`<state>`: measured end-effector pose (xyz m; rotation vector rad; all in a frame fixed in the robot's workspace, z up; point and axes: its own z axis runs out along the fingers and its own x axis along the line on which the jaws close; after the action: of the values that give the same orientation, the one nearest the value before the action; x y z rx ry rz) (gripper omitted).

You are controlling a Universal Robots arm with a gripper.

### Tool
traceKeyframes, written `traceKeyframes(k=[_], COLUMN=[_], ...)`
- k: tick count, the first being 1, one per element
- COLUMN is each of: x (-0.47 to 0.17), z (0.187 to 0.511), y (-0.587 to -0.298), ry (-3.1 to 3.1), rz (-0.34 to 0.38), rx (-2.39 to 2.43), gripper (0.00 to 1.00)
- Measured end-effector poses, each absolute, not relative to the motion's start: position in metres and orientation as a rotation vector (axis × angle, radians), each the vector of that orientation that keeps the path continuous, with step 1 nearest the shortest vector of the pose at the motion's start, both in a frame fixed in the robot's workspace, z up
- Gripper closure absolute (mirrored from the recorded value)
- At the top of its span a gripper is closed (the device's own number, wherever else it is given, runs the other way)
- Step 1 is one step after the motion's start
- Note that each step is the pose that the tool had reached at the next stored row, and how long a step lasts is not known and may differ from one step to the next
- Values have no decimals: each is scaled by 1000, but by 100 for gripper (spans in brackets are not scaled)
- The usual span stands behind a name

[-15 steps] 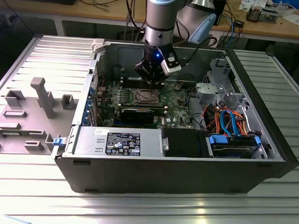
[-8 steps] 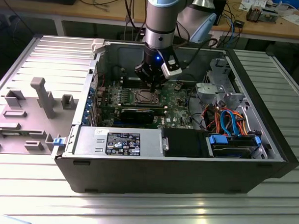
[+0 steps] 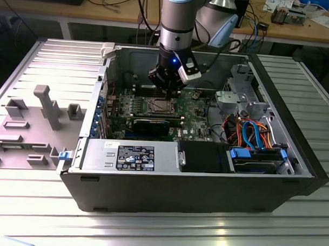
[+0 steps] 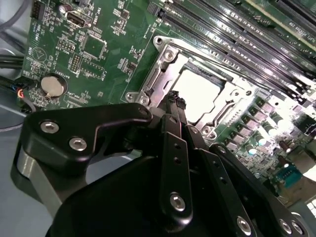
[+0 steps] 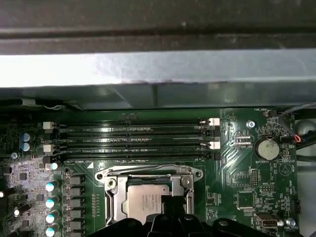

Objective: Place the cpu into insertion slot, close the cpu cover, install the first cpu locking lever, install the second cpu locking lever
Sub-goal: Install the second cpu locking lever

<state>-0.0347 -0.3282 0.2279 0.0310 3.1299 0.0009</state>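
Inside, cpu [image 5: 144, 202] seated in insertion slot [image 5: 183, 201], cpu cover [image 5: 148, 173] down, claw [image 4: 174, 101] together above.

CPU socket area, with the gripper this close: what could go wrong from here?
1. The gripper sits right at the edge of the cpu cover, which lies over the cpu; a slip could scrape the shiny lid or the frame.
2. The memory slots run just beside the socket, so a sideways drift could knock them.
3. In the exterior view the arm reaches deep inside the case, leaving little margin near its walls.
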Motion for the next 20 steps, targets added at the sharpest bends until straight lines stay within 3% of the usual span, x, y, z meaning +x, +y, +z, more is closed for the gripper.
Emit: traceKeyframes(k=[20], x=[-35], z=[227], y=[-340], ry=[3130], rz=[1], rx=[31], gripper=[89])
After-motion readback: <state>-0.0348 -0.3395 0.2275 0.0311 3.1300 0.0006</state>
